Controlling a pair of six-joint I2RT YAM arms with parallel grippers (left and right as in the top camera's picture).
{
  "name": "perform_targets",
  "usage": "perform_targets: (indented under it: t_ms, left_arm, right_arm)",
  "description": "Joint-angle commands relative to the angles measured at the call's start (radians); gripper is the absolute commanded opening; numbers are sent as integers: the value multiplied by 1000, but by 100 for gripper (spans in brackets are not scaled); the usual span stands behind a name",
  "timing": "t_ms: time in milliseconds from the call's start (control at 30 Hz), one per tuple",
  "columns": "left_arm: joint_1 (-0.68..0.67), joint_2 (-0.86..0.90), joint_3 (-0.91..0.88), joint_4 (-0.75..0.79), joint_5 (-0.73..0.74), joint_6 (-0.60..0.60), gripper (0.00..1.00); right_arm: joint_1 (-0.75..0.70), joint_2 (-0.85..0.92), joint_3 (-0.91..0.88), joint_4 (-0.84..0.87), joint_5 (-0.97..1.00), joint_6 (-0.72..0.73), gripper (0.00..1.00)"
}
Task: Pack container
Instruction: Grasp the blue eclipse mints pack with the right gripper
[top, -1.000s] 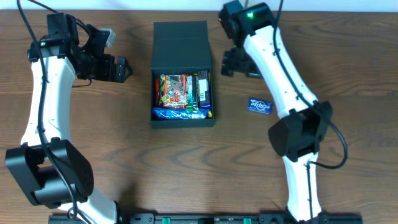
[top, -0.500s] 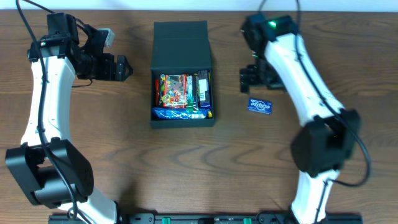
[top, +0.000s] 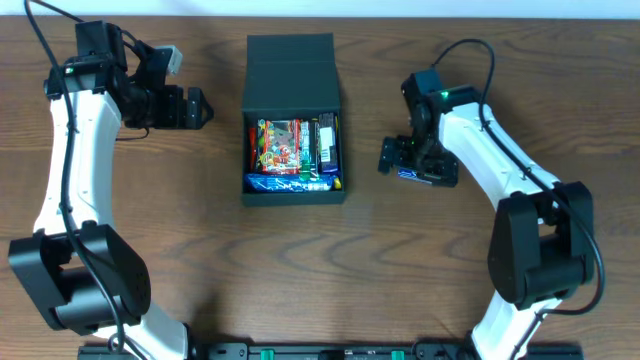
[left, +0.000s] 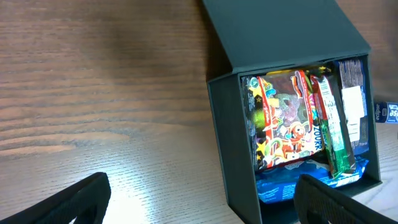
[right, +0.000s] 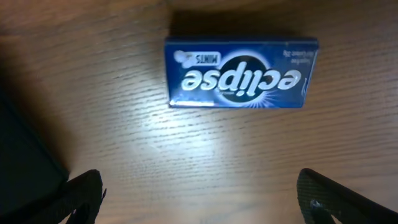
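The dark grey-green container (top: 293, 195) stands open at table centre, its flap lid (top: 291, 65) folded back. It holds several colourful snack packets (top: 284, 143); the left wrist view shows them too (left: 287, 121). A blue Eclipse mints box (right: 241, 72) lies flat on the table to the container's right, mostly hidden under my right arm in the overhead view (top: 407, 173). My right gripper (right: 202, 199) is open and empty, low over the mints box. My left gripper (top: 196, 108) is open and empty, left of the container.
The wood table (top: 300, 270) carries nothing else loose. The open container fills the right side of the left wrist view. A dark edge of the container (right: 25, 155) shows at the left of the right wrist view.
My right gripper has come forward and down from beside the lid to just over the mints box, now covering most of it from above. The left arm and container have not moved.
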Motion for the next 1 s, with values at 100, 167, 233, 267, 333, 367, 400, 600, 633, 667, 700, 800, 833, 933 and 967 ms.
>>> perform_targets:
  t_ms: [100, 167, 233, 267, 333, 367, 400, 600, 633, 667, 700, 800, 833, 933, 967]
  left_arm:
    - [2, 8, 11, -3, -3, 1, 95]
    - [2, 8, 11, -3, -3, 1, 95]
    - [2, 8, 11, -3, -3, 1, 95]
    - [2, 8, 11, -3, -3, 1, 95]
    - [2, 8, 11, -3, -3, 1, 95]
    - [2, 8, 11, -3, -3, 1, 95]
    - [2, 8, 11, -3, -3, 1, 95]
    - [2, 8, 11, -3, -3, 1, 95]
    - [2, 8, 11, -2, -3, 1, 95]
    - [2, 8, 11, 0, -3, 1, 95]
    - [2, 8, 11, 2, -3, 1, 95]
    - [2, 8, 11, 4, -3, 1, 95]
    - [2, 8, 11, 4, -3, 1, 95]
    - [2, 8, 11, 4, -3, 1, 95]
    - [2, 8, 11, 4, -3, 1, 95]
  right_arm:
    - [-10, -2, -55, 71, 36, 49, 99]
    - [-15, -2, -64, 90, 57, 48, 99]
    - [-28, -2, -71, 111, 72, 48, 99]
    - [-34, -2, -76, 118, 72, 47, 99]
    - [-46, -2, -86, 130, 78, 47, 99]
    - [-51, -2, -92, 137, 80, 43, 99]
    - [-58, -2, -100, 146, 79, 34, 99]
    - [-67, -2, -116, 185, 70, -39, 99]
    - [-67, -2, -116, 193, 65, -56, 99]
    - [-67, -2, -116, 200, 57, -74, 99]
    - [-67, -2, -116, 205, 48, -89, 99]
    - [-67, 0, -116, 215, 29, -117, 99]
    - [-67, 3, -116, 215, 29, -117, 99]
    - [-67, 26, -116, 214, 15, -117, 99]
    - [-67, 34, -116, 214, 10, -117, 99]
